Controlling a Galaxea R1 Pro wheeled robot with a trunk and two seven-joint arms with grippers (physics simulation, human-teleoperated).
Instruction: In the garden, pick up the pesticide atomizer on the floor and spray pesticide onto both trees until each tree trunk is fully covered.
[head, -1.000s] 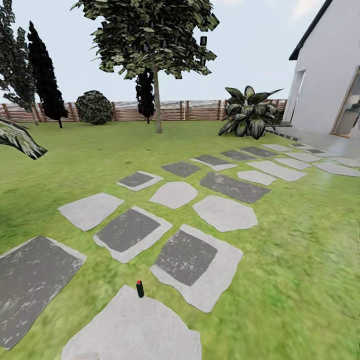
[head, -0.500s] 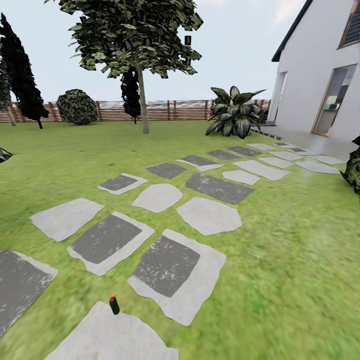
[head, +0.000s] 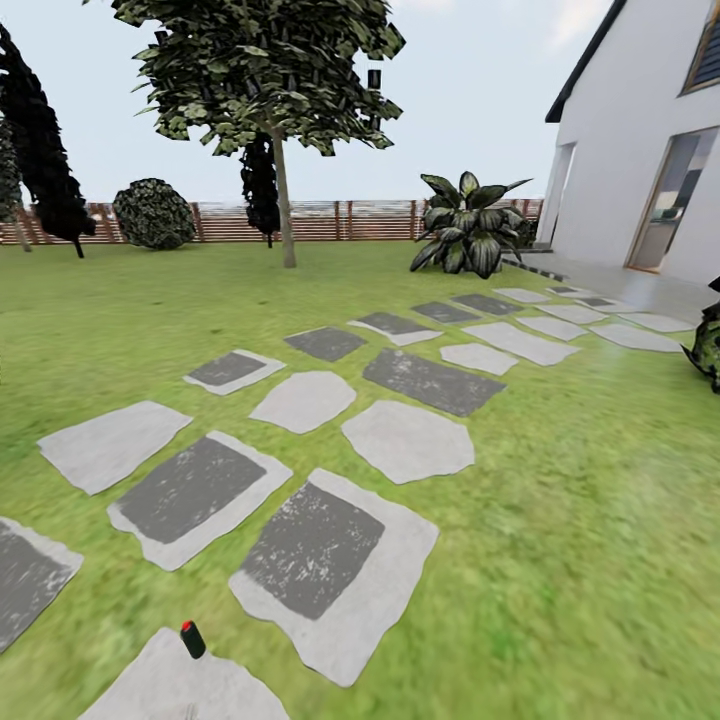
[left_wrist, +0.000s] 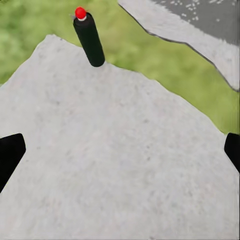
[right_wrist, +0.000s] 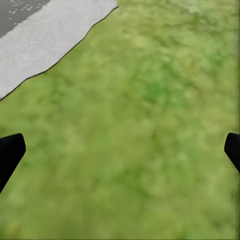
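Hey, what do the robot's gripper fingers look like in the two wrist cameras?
Little shows: the left gripper and right gripper each appear as two plain black fingertips with blunt, angled ends at the picture's edges. No cables or markings are visible.

Left tool (left_wrist: 120, 152): black fingertips (left_wrist: 10, 155). Right tool (right_wrist: 120, 152): black fingertips (right_wrist: 10, 155), blunt, plain.

No readable text, labels, numbers or signs anywhere.
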